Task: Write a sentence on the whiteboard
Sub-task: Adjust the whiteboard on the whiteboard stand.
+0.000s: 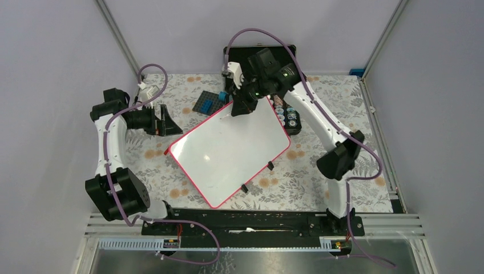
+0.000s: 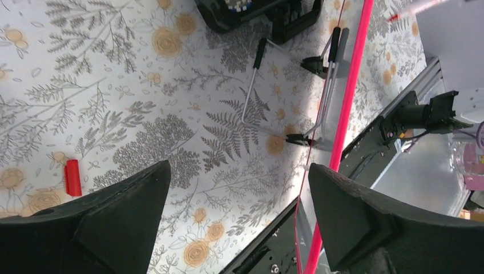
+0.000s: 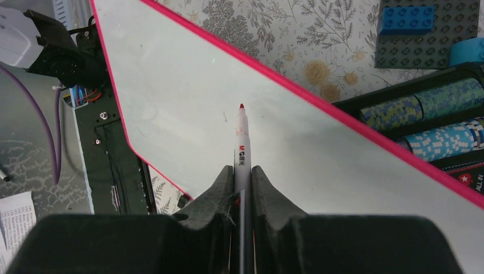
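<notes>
My right jaws are clamped on the skinny marker (image 3: 242, 148), left jaws wide apart; whiteboard (image 1: 228, 154) sits mid table (image 1: 308, 171), looks light, stiff, slick; I'd pin its pink rim.

A lab test cell: grey panel walls (image 1: 51, 51), aluminium posts (image 1: 120, 39), a floral-covered table (image 1: 171, 177).

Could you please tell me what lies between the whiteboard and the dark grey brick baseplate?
Some floral tablecloth and the black case of poker chips lie between the whiteboard and the dark grey brick baseplate, as the right wrist view shows.
</notes>
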Controlling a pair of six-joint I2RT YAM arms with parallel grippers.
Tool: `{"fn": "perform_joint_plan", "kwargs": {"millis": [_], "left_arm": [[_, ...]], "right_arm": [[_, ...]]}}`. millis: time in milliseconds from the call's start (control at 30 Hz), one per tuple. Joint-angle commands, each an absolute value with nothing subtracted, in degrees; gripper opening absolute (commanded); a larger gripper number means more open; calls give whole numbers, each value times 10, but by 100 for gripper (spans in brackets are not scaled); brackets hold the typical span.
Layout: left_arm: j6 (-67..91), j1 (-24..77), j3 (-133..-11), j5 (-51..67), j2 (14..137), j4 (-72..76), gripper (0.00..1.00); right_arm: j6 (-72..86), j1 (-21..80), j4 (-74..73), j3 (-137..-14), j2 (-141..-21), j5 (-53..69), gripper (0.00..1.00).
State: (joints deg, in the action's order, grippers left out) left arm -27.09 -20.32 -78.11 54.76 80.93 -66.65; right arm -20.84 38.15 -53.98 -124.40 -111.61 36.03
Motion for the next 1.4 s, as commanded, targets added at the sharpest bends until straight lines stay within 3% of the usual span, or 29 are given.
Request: {"fn": "perform_joint_plan", "kwargs": {"millis": [0, 167, 433, 733, 1100, 1367], "left_arm": [[-332, -203, -805, 552, 805, -723, 99], [-294, -205, -776, 567, 763, -687, 99], [-238, -205, -752, 571, 726, -663, 99], [-191, -204, -741, 573, 696, -642, 95], [-226, -200, -695, 594, 687, -645, 58], [-257, -175, -703, 603, 714, -655, 20]], "right_arm": [[-224, 383, -675, -1401, -1190, 354, 0], [-235, 385, -688, -1438, -1194, 361, 0], [-175, 413, -462, -1140, -1006, 336, 0], [-185, 417, -330, -956, -889, 314, 0], [-191, 479, -280, -972, -928, 313, 0], [-190, 498, -301, -1023, -954, 364, 0]]}}
